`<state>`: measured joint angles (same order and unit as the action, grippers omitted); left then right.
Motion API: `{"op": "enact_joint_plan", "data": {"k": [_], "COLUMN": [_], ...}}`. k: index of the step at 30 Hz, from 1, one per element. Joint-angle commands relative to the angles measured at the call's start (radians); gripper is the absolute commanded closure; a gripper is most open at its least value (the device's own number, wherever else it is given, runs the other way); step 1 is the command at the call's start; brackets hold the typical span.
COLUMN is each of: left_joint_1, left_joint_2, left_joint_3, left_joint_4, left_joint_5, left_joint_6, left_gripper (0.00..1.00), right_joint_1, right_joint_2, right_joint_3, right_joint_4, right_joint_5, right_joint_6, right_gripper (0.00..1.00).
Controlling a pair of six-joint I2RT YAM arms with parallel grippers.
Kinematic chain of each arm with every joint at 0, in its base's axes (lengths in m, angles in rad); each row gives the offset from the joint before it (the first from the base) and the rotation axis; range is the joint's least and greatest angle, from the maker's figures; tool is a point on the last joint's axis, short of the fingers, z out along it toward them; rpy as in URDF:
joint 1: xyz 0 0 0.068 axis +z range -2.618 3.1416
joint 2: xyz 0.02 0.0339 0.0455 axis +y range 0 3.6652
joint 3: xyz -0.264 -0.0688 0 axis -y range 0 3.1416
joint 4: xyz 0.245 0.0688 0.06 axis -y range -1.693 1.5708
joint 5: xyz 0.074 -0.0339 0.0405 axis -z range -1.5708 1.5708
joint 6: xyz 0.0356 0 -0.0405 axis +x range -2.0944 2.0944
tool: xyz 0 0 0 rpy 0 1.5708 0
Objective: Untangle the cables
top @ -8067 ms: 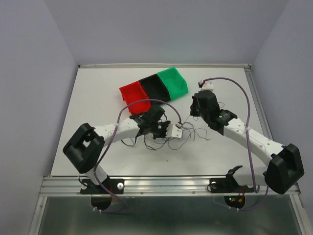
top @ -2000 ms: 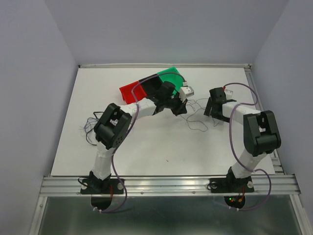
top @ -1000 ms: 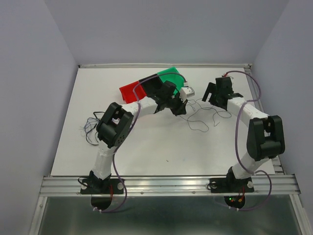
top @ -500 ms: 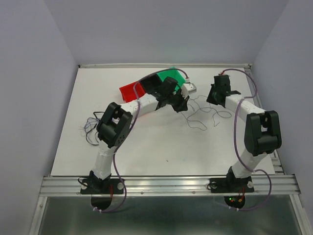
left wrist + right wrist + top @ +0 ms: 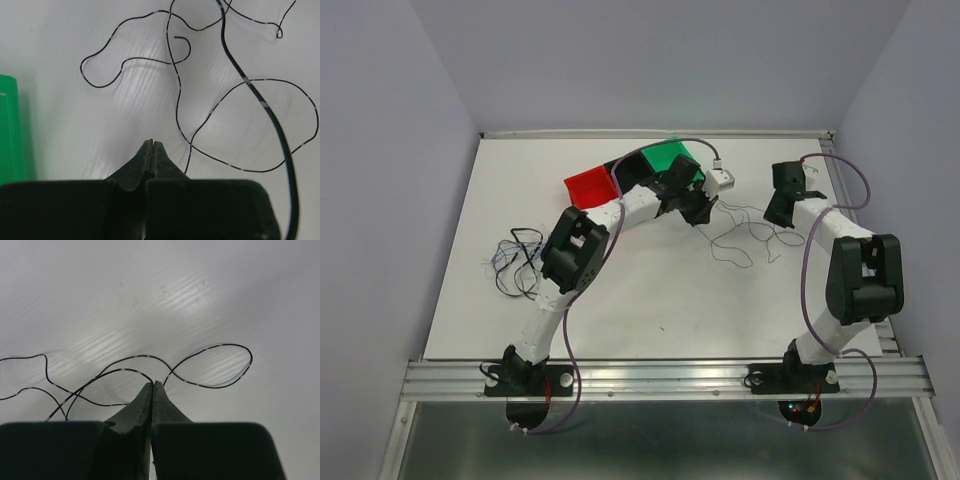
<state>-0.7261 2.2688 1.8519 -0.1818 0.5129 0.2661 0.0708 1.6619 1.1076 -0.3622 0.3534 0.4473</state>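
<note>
Cables [image 5: 515, 262] lie clumped on the worktop's [image 5: 650, 300] near left. Farther off, loose strands [image 5: 742, 236] loop between the hands. The right hand [image 5: 152, 384] pinches one; the left hand [image 5: 152, 143], pressed together, sits just beside another.

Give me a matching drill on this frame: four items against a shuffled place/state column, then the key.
Items:
1. red bin
2. green bin
3. cable clump
4. right gripper

Place/state:
A. shut on a cable loop
B. leftmost of the bins
C. left side of the table, away from both grippers
D. rightmost of the bins

Pairs: 1-B, 2-D, 3-C, 4-A
</note>
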Motion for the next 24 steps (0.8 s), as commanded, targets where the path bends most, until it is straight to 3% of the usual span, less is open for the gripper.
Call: {"op": "enact_joint_plan", "data": {"k": [1,5,7,10,13,16,24], "left_joint_1": [-0.041,-0.052,-0.055,-0.058,-0.058,-0.059,-0.064], "left_joint_2": [0.024,0.035,0.032,0.026,0.026,0.031,0.029], "left_joint_3": [0.092,0.092,0.083,0.063,0.056,0.061,0.061], "left_joint_4": [-0.067,-0.068,-0.064,-0.053,-0.051,-0.051,-0.053], "left_joint_5": [-0.03,-0.03,-0.03,-0.033,-0.039,-0.04,-0.045], "left_joint_6": [0.021,0.013,0.015,0.013,0.015,0.015,0.024], "left_gripper": [1.0,1.0,1.0,1.0,1.0,1.0,1.0], "right_joint_1": [-0.008,-0.012,-0.016,-0.014,-0.016,-0.016,-0.035], "right_joint_2": [0.024,0.081,0.097,0.122,0.13,0.133,0.154], "right_joint_3": [-0.018,-0.023,-0.025,-0.025,-0.026,-0.025,-0.038], "right_joint_4": [-0.053,-0.049,-0.04,-0.023,0.003,0.014,0.011], "right_joint_5": [0.081,0.064,0.056,0.041,0.032,0.047,0.065], "right_joint_6": [0.024,0.021,0.014,0.008,-0.002,-0.005,-0.004], "right_gripper": [0.98,0.92,0.83,0.57,0.22,0.1,0.04]}}
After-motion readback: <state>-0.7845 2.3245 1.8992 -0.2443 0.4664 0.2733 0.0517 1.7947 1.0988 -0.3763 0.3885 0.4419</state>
